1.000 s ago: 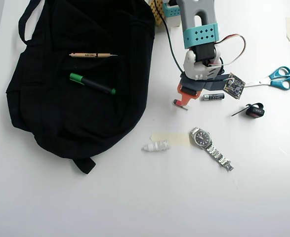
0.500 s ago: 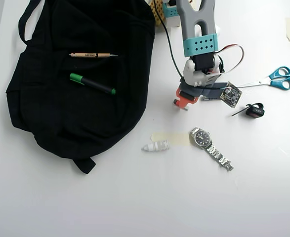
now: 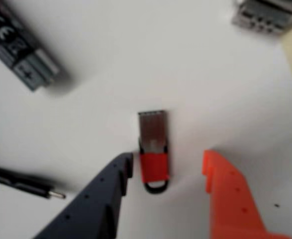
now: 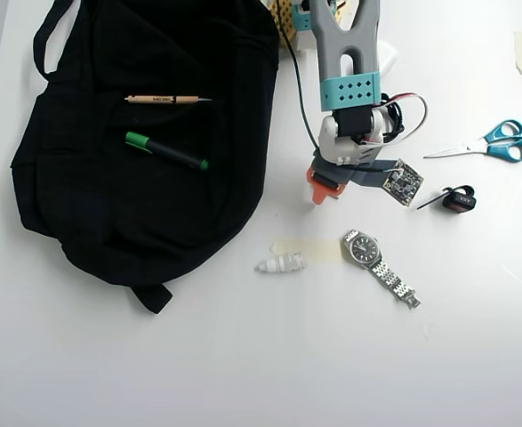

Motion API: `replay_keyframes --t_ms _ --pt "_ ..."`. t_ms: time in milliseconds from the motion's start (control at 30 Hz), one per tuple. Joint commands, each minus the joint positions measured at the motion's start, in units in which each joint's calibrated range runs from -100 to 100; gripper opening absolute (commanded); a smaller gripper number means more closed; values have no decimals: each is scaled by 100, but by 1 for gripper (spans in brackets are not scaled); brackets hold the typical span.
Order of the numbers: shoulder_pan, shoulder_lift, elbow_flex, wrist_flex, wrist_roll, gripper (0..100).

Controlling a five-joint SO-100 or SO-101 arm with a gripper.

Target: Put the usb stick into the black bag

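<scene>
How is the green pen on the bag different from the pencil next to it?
The green pen is black with green ends; the pencil is light wood-colored. The pen looks thicker, the pencil thinner with a sharp tip. The pen lies slanted, the pencil nearly level in the overhead view. Both rest on the black bag.

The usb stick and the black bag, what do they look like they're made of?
The usb stick: a dull silver plug end, likely brushed metal, and a smooth red body that looks like plastic. The black bag: matte black fabric, judging by its soft folds and limp strap.
</scene>
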Motion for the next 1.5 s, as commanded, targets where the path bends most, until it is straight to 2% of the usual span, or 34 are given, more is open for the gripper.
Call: replay_keyframes --t_ms 0,500,1067,1167,1300,1467 --pt "47 -35 -282 -11 134 19" --pt "-28 198 -237 -20 -71 19" --pt "-193 306 -192 -11 -50 18" --pt "-193 306 -192 -11 -23 14" --pt "-193 281 -210 -11 -23 2" --pt "-193 281 -246 -11 -18 2"
